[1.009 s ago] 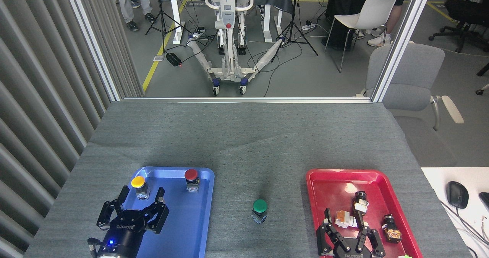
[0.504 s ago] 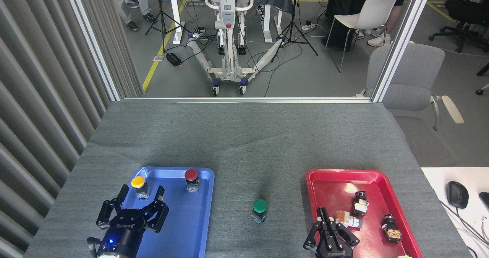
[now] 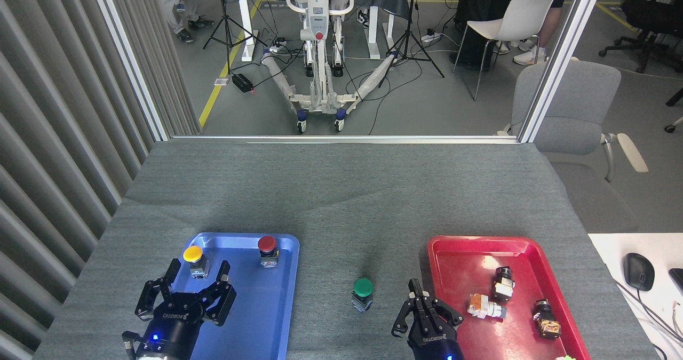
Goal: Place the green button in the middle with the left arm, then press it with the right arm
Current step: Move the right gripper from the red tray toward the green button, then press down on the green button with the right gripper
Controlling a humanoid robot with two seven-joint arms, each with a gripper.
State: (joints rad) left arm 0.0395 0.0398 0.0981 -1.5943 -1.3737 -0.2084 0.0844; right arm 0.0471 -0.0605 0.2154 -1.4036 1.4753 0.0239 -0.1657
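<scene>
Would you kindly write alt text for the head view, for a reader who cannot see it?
A green button stands upright on bare grey cloth between a blue tray and a red tray. The right gripper, fingers drawn together, sits just right of it; the left gripper hangs open over the blue tray, near yellow and red buttons.

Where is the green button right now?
In the head view, the green button stands on bare grey cloth between the blue tray and red tray, left of the right end effector.

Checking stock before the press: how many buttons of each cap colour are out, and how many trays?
Green button: 1
Yellow button: 1
Red button: 1
Blue tray: 1
Red tray: 1
Total: 5
</scene>
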